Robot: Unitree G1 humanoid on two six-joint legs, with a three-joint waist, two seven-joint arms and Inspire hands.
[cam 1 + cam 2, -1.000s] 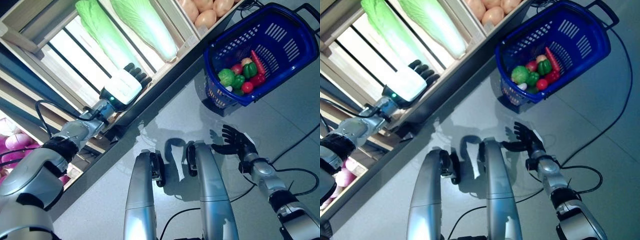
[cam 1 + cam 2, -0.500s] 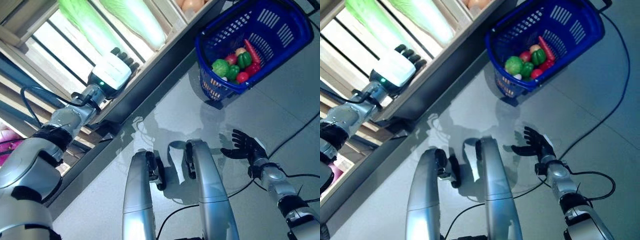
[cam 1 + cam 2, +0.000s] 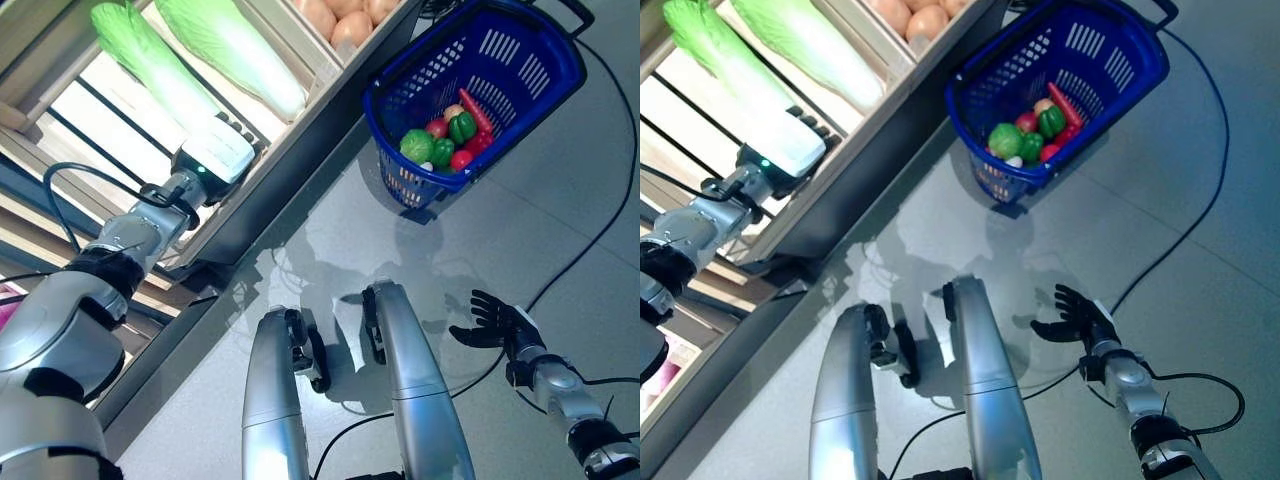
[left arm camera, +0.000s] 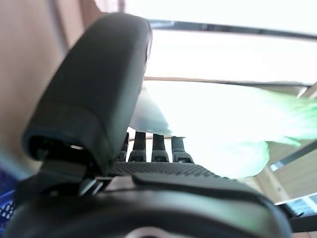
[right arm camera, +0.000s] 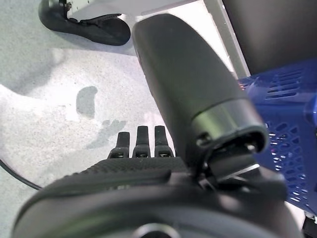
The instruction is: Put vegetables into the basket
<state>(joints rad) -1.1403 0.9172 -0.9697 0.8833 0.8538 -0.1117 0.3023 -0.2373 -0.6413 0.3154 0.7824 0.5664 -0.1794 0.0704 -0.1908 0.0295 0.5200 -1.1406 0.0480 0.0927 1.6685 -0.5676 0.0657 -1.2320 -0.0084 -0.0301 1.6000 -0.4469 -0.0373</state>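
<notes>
My left hand reaches into the wooden stand, fingers straight, at the lower end of a long pale green cabbage. The left wrist view shows the straight fingers just short of that cabbage. My right hand hangs low over the floor with fingers spread, empty, well short of the blue basket. The basket stands on the floor by the stand's corner and holds a round green vegetable, a green pepper, a long red pepper and a small red one.
The wooden stand runs slantwise across the left, its dark base along the grey floor. A second cabbage lies beside the first. Part of the basket's wall shows in the right wrist view.
The camera has shifted. My right hand has dropped back, farther from the basket. My left hand stays at the cabbage's lower end.
</notes>
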